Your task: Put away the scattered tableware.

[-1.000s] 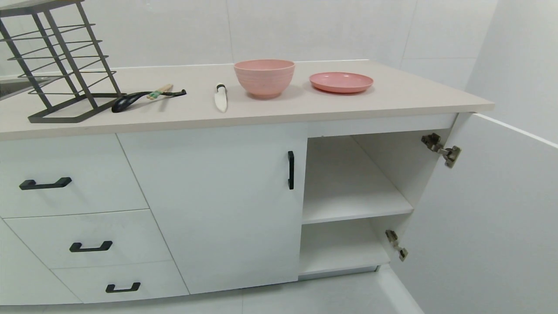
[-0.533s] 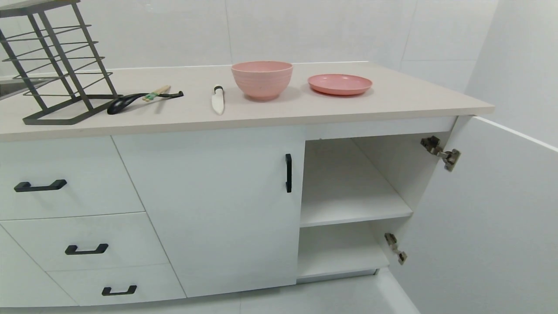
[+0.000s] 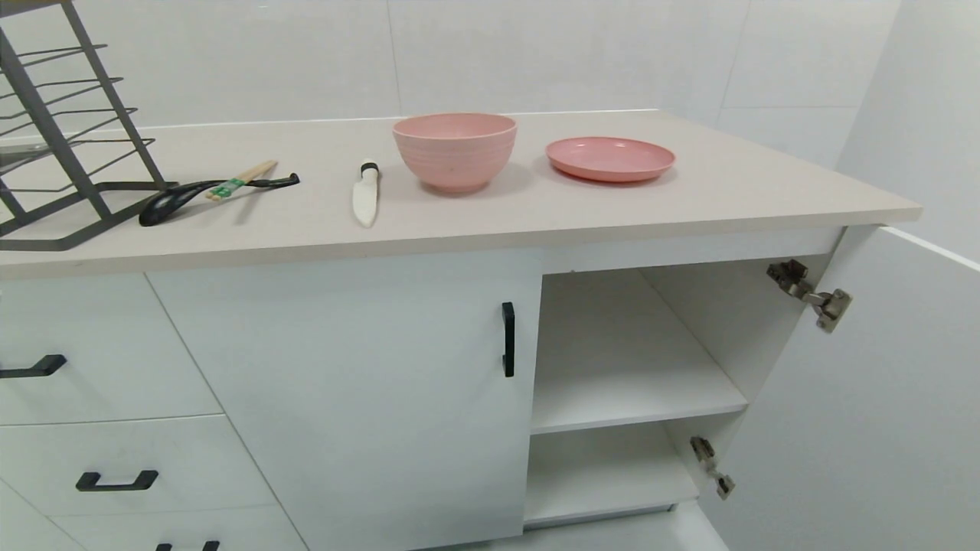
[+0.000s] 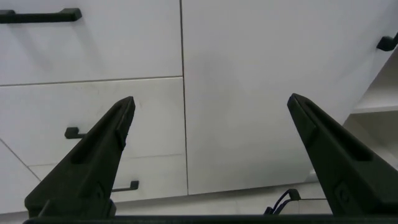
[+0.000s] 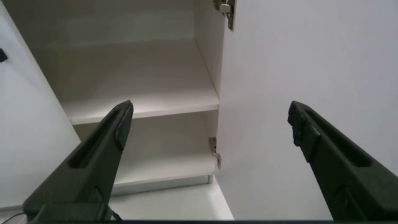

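Observation:
On the beige countertop stand a pink bowl and, to its right, a flat pink plate. Left of the bowl lies a white knife with a black band. Further left lie a black spoon and a pair of wooden chopsticks. My left gripper hangs open low in front of the white drawers and closed cabinet door. My right gripper hangs open before the open cabinet shelves.
A dark wire dish rack stands at the counter's left end. The right cabinet door is swung wide open, showing two bare shelves. The left door with a black handle is shut. Drawers fill the left side.
The head view has shifted: the counter now looks closer and lower in the picture, with the rack further left. The tableware has not moved on the counter.

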### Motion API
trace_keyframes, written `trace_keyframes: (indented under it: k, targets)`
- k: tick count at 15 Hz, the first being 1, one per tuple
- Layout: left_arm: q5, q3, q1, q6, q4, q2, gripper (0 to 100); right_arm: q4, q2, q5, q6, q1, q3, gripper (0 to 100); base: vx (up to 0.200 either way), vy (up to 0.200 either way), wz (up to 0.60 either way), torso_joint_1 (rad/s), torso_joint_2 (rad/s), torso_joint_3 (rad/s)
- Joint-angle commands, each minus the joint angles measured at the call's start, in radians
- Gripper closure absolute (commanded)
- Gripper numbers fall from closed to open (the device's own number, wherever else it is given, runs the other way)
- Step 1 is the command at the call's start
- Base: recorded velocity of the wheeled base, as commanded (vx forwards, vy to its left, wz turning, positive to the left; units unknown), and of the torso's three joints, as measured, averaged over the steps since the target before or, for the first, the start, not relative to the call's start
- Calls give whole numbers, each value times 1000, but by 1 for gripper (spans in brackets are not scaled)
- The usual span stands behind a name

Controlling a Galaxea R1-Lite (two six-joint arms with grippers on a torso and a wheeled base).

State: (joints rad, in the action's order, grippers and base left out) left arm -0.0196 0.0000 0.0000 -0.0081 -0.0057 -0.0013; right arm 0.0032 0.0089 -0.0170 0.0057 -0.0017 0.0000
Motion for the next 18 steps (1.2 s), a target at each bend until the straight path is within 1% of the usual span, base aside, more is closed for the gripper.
trace_keyframes:
  k: [1,2,5,7,9,14,15,18]
  targets:
    - [-2,0,0,5,0,1,0,0,2,0,0,0,0,0,200,200,0,-12,2,7]
    - [-2,0,0,13,1,1,0,0,2,0,0,0,0,0,200,0,0,-2,-2,12]
    - [0,0,0,7,0,1,0,0,2,0,0,0,0,0,0,0,0,0,0,0]
    - [-2,0,0,14,1,1,0,0,2,0,0,0,0,0,0,0,0,0,0,0]
    - [-2,0,0,13,1,1,0,0,3,0,-1,0,0,0,0,0,0,0,0,0]
    - [0,0,0,10,1,1,0,1,2,0,0,0,0,0,0,0,0,207,-107,-90]
    - [0,0,0,10,1,1,0,0,3,0,0,0,0,0,0,0,0,266,-373,-198]
    - [0,0,0,10,0,1,0,0,2,0,0,0,0,0,0,0,0,201,-678,-217]
